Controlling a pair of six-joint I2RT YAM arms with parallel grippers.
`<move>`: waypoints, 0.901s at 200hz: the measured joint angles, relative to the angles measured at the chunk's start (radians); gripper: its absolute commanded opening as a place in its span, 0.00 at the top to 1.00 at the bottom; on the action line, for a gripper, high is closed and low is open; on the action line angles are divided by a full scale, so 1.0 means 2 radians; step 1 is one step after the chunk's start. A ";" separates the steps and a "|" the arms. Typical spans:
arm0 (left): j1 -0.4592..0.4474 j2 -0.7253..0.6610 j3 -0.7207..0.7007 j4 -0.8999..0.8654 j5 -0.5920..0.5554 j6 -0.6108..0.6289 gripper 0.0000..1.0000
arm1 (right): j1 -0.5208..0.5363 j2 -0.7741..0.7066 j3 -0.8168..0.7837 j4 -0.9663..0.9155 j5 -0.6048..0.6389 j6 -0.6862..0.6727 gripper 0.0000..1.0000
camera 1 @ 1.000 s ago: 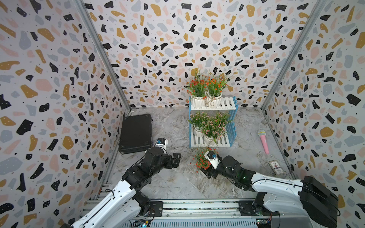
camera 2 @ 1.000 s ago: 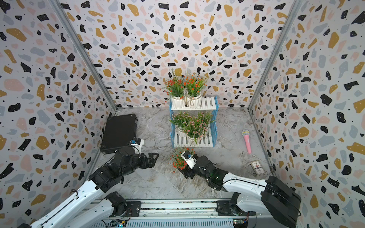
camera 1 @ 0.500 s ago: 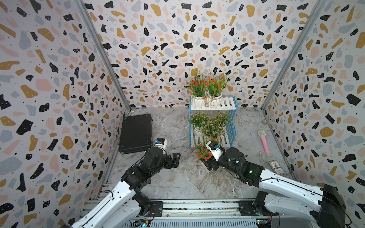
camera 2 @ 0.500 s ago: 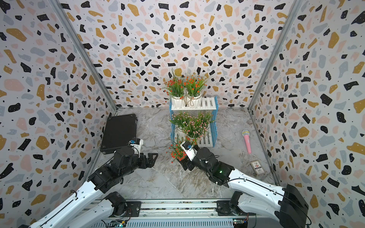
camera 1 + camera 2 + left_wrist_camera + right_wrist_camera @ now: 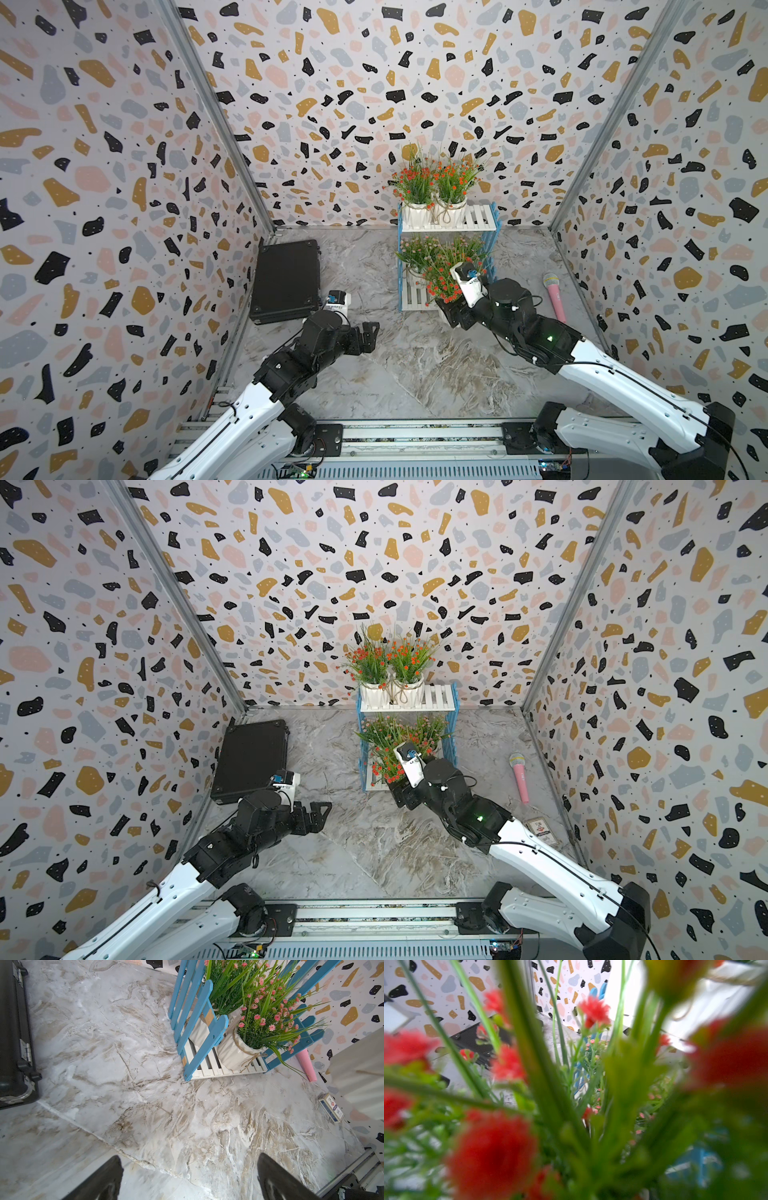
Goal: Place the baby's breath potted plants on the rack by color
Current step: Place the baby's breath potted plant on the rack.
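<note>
The rack (image 5: 478, 218) stands at the back, also seen in a top view (image 5: 440, 696) and in the left wrist view (image 5: 197, 1028). Two red-orange baby's breath potted plants (image 5: 415, 187) (image 5: 453, 183) sit on its top shelf. Pink-flowered ones (image 5: 415, 253) (image 5: 266, 1018) fill the lower shelf. My right gripper (image 5: 451, 316) (image 5: 399, 793) is shut on the pot of another red-orange plant (image 5: 442, 278), held tilted just in front of the lower shelf. Its blurred flowers (image 5: 492, 1157) fill the right wrist view and hide the jaws. My left gripper (image 5: 368, 338) (image 5: 189, 1176) hangs open over bare floor, left of the rack.
A black flat case (image 5: 286, 278) lies against the left wall. A pink microphone (image 5: 555, 297) lies right of the rack, and a small card box (image 5: 540, 831) (image 5: 331, 1110) sits near the right wall. Marble floor spreads between the arms.
My right arm has carried the red-orange plant away from the mid floor and up to the front of the rack. The left arm has not moved.
</note>
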 measured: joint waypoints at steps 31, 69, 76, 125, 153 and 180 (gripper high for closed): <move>0.000 0.000 0.000 0.000 0.003 0.001 0.01 | -0.046 0.023 0.067 -0.031 -0.002 -0.006 0.29; 0.000 0.000 0.000 0.003 0.006 0.002 0.01 | -0.112 0.071 0.150 -0.052 -0.014 -0.017 0.30; 0.000 0.000 0.000 0.003 0.006 0.002 0.01 | -0.125 0.081 0.165 -0.055 -0.018 -0.018 0.29; 0.000 0.000 0.000 0.004 0.007 0.002 0.01 | -0.202 0.166 0.275 -0.056 -0.053 -0.025 0.29; 0.000 0.001 0.000 0.004 0.007 0.004 0.01 | -0.233 0.220 0.333 -0.054 -0.073 -0.025 0.29; 0.000 0.002 0.000 0.004 0.007 0.006 0.01 | -0.253 0.270 0.376 -0.047 -0.092 -0.025 0.29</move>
